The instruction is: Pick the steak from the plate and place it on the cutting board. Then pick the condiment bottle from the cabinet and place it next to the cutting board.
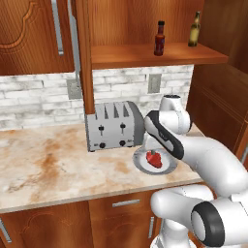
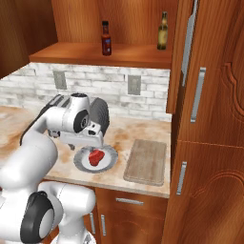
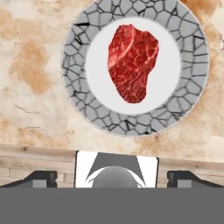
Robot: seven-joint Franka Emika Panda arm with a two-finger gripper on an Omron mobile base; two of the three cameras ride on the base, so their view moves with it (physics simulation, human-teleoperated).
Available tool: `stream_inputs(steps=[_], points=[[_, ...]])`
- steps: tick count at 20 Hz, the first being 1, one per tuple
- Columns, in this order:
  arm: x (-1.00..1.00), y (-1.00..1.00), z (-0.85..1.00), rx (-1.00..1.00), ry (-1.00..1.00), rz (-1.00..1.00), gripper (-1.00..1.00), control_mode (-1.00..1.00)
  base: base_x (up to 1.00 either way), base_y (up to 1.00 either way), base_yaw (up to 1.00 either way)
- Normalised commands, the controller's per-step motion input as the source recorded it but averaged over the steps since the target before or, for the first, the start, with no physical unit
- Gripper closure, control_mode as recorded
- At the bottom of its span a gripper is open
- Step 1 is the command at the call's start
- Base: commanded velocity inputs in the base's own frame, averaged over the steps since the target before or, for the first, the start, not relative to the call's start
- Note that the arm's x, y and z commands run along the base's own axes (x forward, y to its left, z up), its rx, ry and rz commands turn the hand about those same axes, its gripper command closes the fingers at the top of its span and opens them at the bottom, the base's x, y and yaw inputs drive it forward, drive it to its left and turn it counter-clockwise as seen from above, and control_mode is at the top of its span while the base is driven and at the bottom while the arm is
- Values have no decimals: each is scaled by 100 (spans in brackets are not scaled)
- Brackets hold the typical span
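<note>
Right base view gives the widest layout: the cabinet (image 2: 209,86) fills the right side, its open shelf carrying the condiment bottle (image 2: 106,38) and a taller green bottle (image 2: 163,31) well apart from it, both out of the way until the second half of the job. Below, the counter (image 2: 138,128) holds the toaster (image 1: 114,127), and beside it the cutting board (image 2: 147,161) lies flat and bare, near the plate (image 2: 110,162), a short carry for the meat. The plate sits at the counter's front edge, with the steak (image 3: 132,62) lying flat on its white middle (a little off to one side, seen from the hand view). The arm bends over so that the gripper (image 3: 112,177) hangs above the plate with its fingers (image 3: 40,177) spread wide, nothing between them; that suits a straight drop onto the meat, which looks like the step in hand.

Hidden parts: the arm covers only a little of the plate's far edge in both base views, and the fingers themselves cannot be made out there. The hand view cuts the plate's top rim, and shows just the fingertips, so how high they hang is hard to judge.
</note>
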Motion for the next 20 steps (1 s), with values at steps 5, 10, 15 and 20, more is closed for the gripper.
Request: stream_inputs(steps=[5, 10, 15, 20], points=[[0, -3, -25, 0, 0, 0, -100, -100, 0, 0, 0], [0, -4, -23, 0, 0, 0, -100, -100, 0, 0, 0], [4, -1, -22, 0, 0, 0, -100, -100, 0, 0, 0], [9, 0, -21, 0, 0, 0, -100, -100, 0, 0, 0]])
